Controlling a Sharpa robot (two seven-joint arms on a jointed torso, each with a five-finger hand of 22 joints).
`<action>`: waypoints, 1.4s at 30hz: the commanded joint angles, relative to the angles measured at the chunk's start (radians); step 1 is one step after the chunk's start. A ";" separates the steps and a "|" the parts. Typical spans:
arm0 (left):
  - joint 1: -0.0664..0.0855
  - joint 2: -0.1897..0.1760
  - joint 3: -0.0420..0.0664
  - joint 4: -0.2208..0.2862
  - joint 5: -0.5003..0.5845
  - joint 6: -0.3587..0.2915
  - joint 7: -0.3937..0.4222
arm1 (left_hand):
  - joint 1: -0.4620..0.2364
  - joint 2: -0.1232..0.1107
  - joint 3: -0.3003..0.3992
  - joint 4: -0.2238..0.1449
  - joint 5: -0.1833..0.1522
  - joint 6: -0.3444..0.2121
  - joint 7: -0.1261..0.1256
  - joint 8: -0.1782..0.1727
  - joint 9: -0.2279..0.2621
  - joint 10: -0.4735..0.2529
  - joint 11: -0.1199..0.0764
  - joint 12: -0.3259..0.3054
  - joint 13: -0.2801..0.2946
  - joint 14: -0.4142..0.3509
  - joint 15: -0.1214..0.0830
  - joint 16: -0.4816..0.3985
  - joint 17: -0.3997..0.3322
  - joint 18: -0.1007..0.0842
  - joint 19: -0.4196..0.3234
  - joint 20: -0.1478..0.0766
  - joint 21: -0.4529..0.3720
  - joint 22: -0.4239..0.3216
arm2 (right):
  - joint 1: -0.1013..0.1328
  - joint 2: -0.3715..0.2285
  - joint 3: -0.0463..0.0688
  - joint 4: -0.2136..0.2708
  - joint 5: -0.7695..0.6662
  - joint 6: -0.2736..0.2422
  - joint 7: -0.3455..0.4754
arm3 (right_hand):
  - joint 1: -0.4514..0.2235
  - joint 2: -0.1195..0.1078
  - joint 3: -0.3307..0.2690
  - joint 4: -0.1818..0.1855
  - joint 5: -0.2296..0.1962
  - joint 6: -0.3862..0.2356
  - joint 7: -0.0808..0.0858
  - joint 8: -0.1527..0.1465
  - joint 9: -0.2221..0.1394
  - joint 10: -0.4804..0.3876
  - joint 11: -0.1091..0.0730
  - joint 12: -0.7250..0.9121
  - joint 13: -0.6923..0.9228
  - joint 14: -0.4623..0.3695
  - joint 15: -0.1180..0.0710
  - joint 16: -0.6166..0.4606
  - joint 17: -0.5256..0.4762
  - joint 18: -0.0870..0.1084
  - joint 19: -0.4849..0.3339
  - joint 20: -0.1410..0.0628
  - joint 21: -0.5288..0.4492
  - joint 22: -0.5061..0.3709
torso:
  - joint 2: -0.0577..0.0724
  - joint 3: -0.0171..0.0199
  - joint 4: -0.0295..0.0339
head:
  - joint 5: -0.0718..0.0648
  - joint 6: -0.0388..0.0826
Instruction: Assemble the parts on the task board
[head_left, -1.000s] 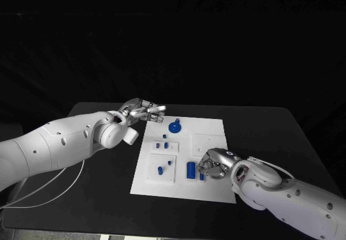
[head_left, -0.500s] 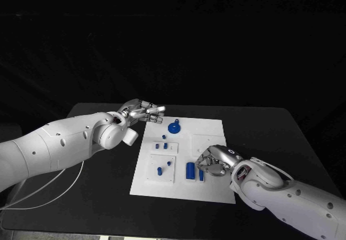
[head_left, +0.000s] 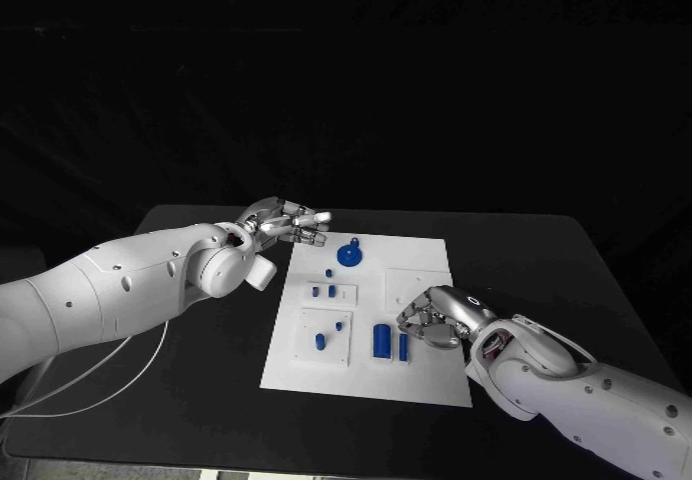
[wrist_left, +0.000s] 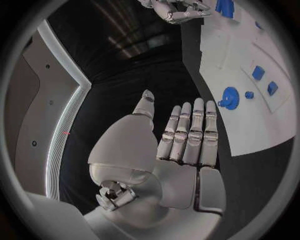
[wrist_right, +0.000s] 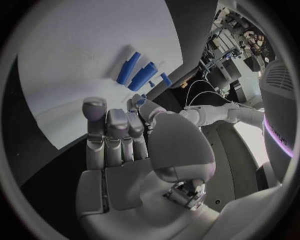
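Head view shows our right hand (head_left: 433, 322) low over the near right part of the task board (head_left: 418, 262), fingers curled beside the upright blue parts (head_left: 389, 341), likely lining up a pinch; whether it grips anything we cannot tell. Our left hand (head_left: 284, 221) hovers released at the board's far left corner, apparently kept out of the way.

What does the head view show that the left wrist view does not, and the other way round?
Only the head view shows the whole task board, the cable on the table and the left arm. Only the left wrist view shows the left hand's open palm with straight fingers over the dark table. Both show the round blue part, the small blue parts beside it, and the right hand.
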 joint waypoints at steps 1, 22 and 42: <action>0.000 0.001 0.001 0.003 -0.001 0.013 0.008 | -0.004 0.007 -0.003 0.003 -0.001 -0.001 0.000 0.001 0.000 -0.006 -0.001 0.000 0.002 -0.007 0.001 -0.002 0.000 0.009 -0.005 -0.001 0.004 -0.001 | -0.002 -0.002 0.000 0.000 -0.003 0.047 -0.012 | -0.009 0.002 0.000 0.013 -0.012 -0.004 -0.005 0.004 -0.001 0.001 -0.008 -0.002 0.001 -0.002 0.000 0.001 0.001 0.008 0.051 -0.001 -0.004 -0.002 | 0.000 0.0006 -0.0002 | 0.000 -0.001; 0.000 0.000 0.001 0.003 -0.001 0.013 0.007 | -0.004 0.007 -0.003 0.003 -0.001 -0.001 0.000 0.001 0.000 -0.006 -0.001 0.000 0.002 -0.007 0.001 -0.002 0.000 0.009 -0.005 -0.001 0.004 -0.001 | -0.007 -0.011 0.000 -0.003 -0.015 0.108 -0.026 | -0.006 -0.002 -0.002 0.038 0.007 0.009 -0.011 0.004 0.000 0.002 -0.011 -0.002 0.004 -0.002 -0.003 0.002 0.003 0.006 0.051 -0.003 -0.001 -0.005 | 0.000 0.0001 0.0002 | -0.002 -0.005; 0.000 0.000 0.001 0.002 -0.001 0.014 0.007 | -0.004 0.010 -0.005 0.003 -0.001 0.000 0.000 0.001 0.000 -0.007 -0.001 0.000 0.002 -0.007 0.001 -0.002 0.001 0.009 -0.006 -0.001 0.004 -0.001 | -0.013 0.002 0.000 -0.019 -0.041 0.119 -0.029 | -0.004 0.027 0.083 -0.066 -0.020 0.019 -0.001 0.005 0.000 0.003 -0.007 0.000 0.007 -0.002 0.001 0.003 0.005 0.008 0.050 0.000 0.001 0.000 | 0.000 0.0009 0.0001 | -0.006 -0.007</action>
